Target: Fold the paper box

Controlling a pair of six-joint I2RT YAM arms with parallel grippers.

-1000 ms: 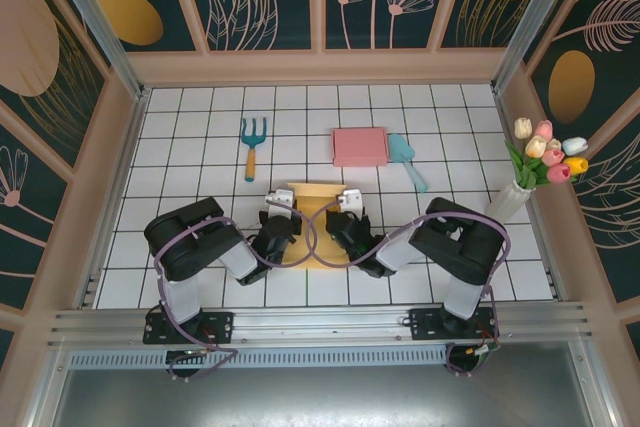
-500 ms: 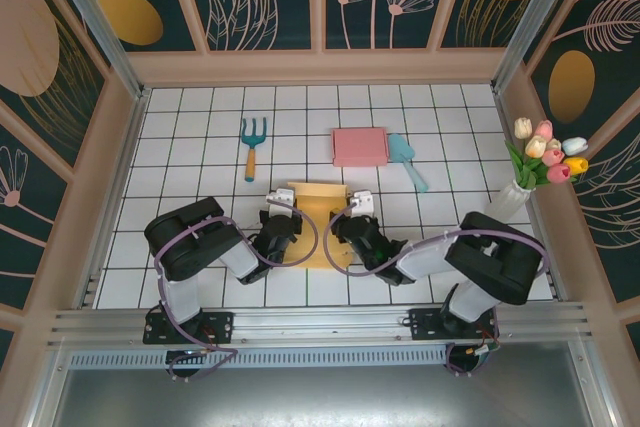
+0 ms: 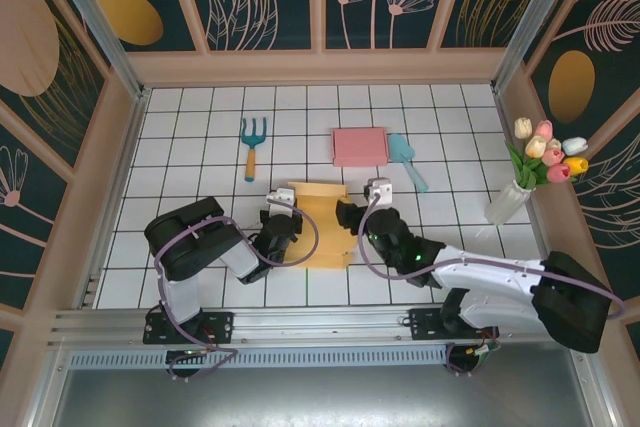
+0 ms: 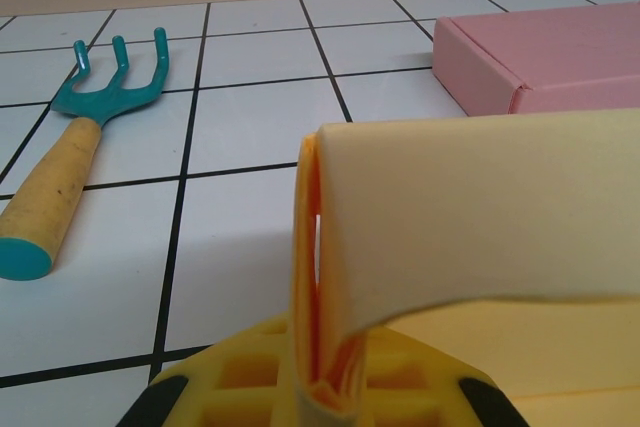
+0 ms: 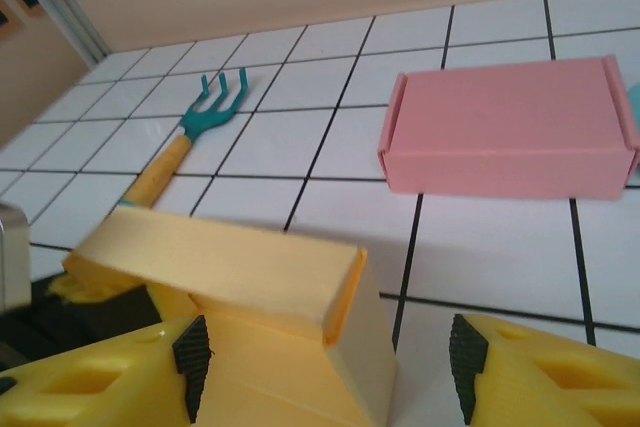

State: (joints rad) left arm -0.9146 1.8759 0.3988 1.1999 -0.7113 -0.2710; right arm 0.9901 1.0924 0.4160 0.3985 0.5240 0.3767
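Note:
The yellow paper box [image 3: 322, 224] lies partly folded in the middle of the tiled table, between both grippers. My left gripper [image 3: 285, 224] is at its left edge. In the left wrist view the gripper [image 4: 335, 387] is shut on the box's upright left wall [image 4: 312, 277], and a flap [image 4: 480, 217] curls over to the right. My right gripper [image 3: 352, 217] is at the box's right end. In the right wrist view the gripper [image 5: 330, 362] is open, with the folded box corner [image 5: 340, 317] between its pads [image 5: 192, 362], touching neither.
A closed pink box [image 3: 360, 146] sits just beyond the yellow one, with a teal scoop [image 3: 407, 160] to its right. A teal hand rake with a yellow handle [image 3: 252, 145] lies at the back left. A vase of tulips [image 3: 525, 177] stands by the right wall.
My right gripper has opened wider and shifted right and slightly away along the box's right end, with its arm stretching out to the right. The left gripper has kept its grip and place.

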